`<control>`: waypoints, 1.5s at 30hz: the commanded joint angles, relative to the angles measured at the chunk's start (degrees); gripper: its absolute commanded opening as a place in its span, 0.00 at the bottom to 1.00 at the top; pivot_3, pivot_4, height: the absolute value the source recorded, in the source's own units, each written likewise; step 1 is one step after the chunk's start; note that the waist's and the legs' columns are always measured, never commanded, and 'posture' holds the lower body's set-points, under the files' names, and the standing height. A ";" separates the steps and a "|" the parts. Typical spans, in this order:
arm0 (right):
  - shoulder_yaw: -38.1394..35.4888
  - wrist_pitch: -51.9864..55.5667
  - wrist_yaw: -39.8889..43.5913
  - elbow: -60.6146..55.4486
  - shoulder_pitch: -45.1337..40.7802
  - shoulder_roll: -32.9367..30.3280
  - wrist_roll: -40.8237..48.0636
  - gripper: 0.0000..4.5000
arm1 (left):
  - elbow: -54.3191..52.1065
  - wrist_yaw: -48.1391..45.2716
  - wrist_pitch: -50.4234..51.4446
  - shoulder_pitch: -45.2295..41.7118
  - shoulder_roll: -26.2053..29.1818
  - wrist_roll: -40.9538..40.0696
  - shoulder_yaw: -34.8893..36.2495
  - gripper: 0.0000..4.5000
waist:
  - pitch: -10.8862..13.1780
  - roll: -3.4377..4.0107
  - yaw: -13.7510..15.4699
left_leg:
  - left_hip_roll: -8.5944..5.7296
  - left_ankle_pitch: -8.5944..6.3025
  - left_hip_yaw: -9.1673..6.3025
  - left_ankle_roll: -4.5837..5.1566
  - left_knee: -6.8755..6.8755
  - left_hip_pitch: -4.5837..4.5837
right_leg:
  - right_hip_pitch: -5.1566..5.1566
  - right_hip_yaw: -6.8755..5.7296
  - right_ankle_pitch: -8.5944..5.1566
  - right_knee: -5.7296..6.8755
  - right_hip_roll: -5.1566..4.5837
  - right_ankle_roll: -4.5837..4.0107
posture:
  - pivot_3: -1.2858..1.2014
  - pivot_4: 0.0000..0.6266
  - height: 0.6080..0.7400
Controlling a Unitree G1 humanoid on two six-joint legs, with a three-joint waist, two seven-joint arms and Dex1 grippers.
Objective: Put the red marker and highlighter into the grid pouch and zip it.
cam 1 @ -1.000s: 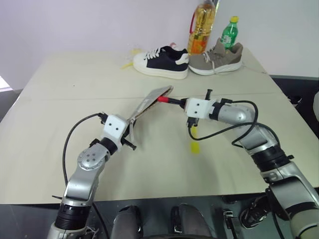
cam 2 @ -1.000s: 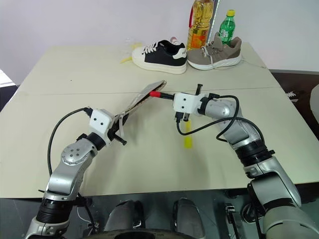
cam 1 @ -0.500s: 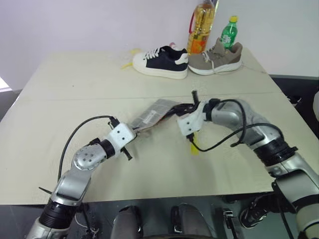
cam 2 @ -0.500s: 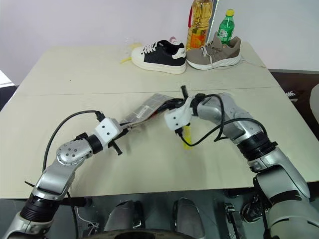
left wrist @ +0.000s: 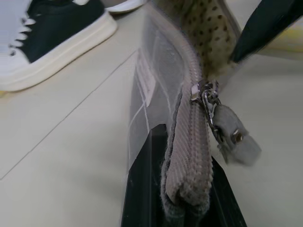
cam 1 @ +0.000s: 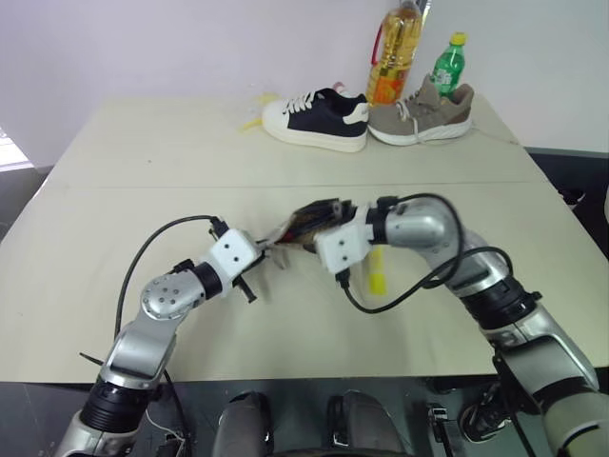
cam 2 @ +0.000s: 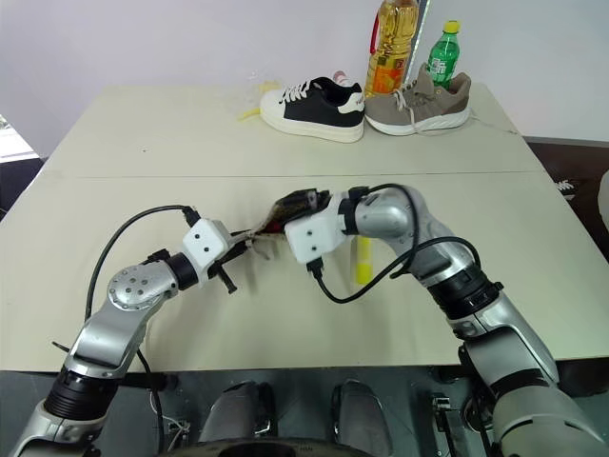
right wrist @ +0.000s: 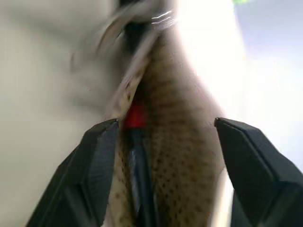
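A second ago the right gripper (right wrist: pixel 163 156) pinched the red marker (right wrist: pixel 136 118) at the grid pouch (left wrist: pixel 189 118); now its fingers stand wide and the marker lies inside; the left gripper (cam 1: pixel 262 262) stays clamped on the pouch; one highlighter (cam 1: pixel 377 272) lies on the table (cam 1: pixel 143 171); two shoes, two bottles behind.

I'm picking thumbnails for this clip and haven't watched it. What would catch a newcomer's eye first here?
The two grippers meeting mid-table: the left gripper is clamped on the zipper end of the grid pouch, and the right gripper stands open at its mouth with the red marker lying inside. Next, the yellow highlighter lying on the table beside them, under the right arm. At the far edge sit two sneakers and two bottles.
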 commanded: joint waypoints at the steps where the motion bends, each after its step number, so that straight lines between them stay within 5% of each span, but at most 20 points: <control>1: -10.29 21.28 3.23 -7.78 -1.18 0.26 15.96 0.69 | 0.87 3.32 -1.38 -0.31 -1.33 0.75 2.00 0.00 | -0.03 -0.04 0.01 | 0.00 0.00 -0.02 0.00 0.01 0.00 | 0.01 0.00 0.00 0.01 0.00 0.00 | 0.52 0.24 0.74; 5: -16.81 41.03 2.23 -9.24 -0.05 -3.16 23.30 0.69 | 2.92 5.90 -2.89 -0.68 -2.62 2.13 1.72 0.00 | -0.05 -0.07 0.01 | 0.01 -0.02 -0.09 0.04 0.00 0.03 | 0.07 -0.02 0.01 0.00 -0.02 -0.03 | 0.52 0.24 0.74; 8: -17.69 55.27 -1.08 -10.73 3.88 -6.69 24.16 0.99 | 3.97 6.73 -3.77 -0.81 -3.34 2.70 1.19 0.00 | -0.09 -0.13 0.09 | 0.00 -0.04 -0.09 0.06 -0.04 0.03 | 0.05 -0.02 0.01 -0.01 -0.05 -0.04 | 0.52 0.24 0.74; 14: -21.89 90.15 -18.22 -16.96 6.57 1.18 22.46 0.99 | 6.43 6.56 -5.14 -1.76 -4.90 2.41 0.07 0.00 | -0.07 -0.04 -0.29 | 0.01 -0.04 -0.06 0.06 -0.10 0.00 | -0.13 -0.01 0.03 0.07 -0.03 -0.08 | 0.52 0.24 0.74; 18: -23.25 96.80 -27.66 -18.55 9.68 7.56 20.95 0.99 | 7.82 5.85 -5.69 -2.81 -5.84 2.53 -0.90 0.00 | -0.11 -0.08 -0.07 | 0.02 -0.04 -0.08 0.06 -0.12 -0.02 | -0.13 -0.02 0.03 0.06 -0.01 -0.08 | 0.52 0.24 0.74; 20: -24.99 96.80 -30.41 -18.64 11.56 10.35 23.16 0.99 | 8.22 5.75 -5.79 -3.40 -6.11 2.57 -1.32 0.00 | -0.14 -0.12 0.17 | -0.02 -0.04 -0.09 0.06 -0.11 -0.06 | -0.10 -0.03 0.03 0.01 -0.03 -0.08 | 0.52 0.24 0.74; 22: -23.06 96.80 -32.03 -19.77 12.33 9.41 24.31 0.87 | 8.28 5.95 -5.77 -3.73 -6.40 2.45 -1.39 0.00 | -0.13 -0.10 0.08 | -0.06 -0.04 -0.08 0.07 -0.10 -0.10 | -0.10 -0.02 0.03 -0.02 -0.08 -0.08 | 0.52 0.24 0.74; 29: -16.22 96.75 -36.05 -21.25 10.91 5.12 25.32 0.19 | 7.13 6.58 -5.38 -2.87 -6.64 2.13 -0.37 0.00 | -0.15 -0.14 -0.22 | -0.06 -0.06 -0.10 0.09 -0.10 -0.06 | -0.10 -0.02 0.03 -0.01 -0.04 -0.07 | 0.52 0.24 0.74; 31: -12.98 89.42 -34.37 -22.36 9.26 1.86 24.38 0.19 | 6.83 6.74 -5.48 -2.39 -6.52 2.08 0.03 0.00 | -0.13 -0.11 -0.20 | -0.05 -0.06 -0.09 0.09 -0.10 -0.06 | -0.10 -0.02 0.03 -0.01 -0.04 -0.06 | 0.52 0.24 0.74; 34: -3.44 60.24 -25.43 -23.86 9.09 -10.53 17.20 0.19 | 6.05 6.88 -5.47 -1.86 -6.60 1.51 0.76 0.00 | -0.08 -0.07 -0.13 | -0.07 -0.06 -0.07 0.10 -0.11 -0.09 | -0.13 -0.01 0.03 -0.04 -0.05 -0.05 | 0.52 0.24 0.74; 38: -2.83 37.61 -14.73 -21.66 9.66 -18.55 15.00 0.19 | 5.63 6.64 -5.21 -1.65 -6.20 1.55 0.96 0.00 | -0.09 -0.13 -0.10 | -0.10 -0.07 -0.08 0.11 -0.19 -0.06 | -0.09 -0.01 -0.02 -0.11 -0.02 0.04 | 0.52 0.24 0.74; 45: -3.59 32.27 -11.05 -17.17 8.38 -17.19 12.87 0.19 | 5.18 6.51 -5.14 -1.68 -6.23 0.91 0.98 0.00 | -0.08 -0.14 -0.05 | -0.04 -0.06 -0.06 0.09 -0.10 -0.02 | -0.06 -0.01 -0.01 -0.07 -0.01 0.03 | 0.52 0.24 0.74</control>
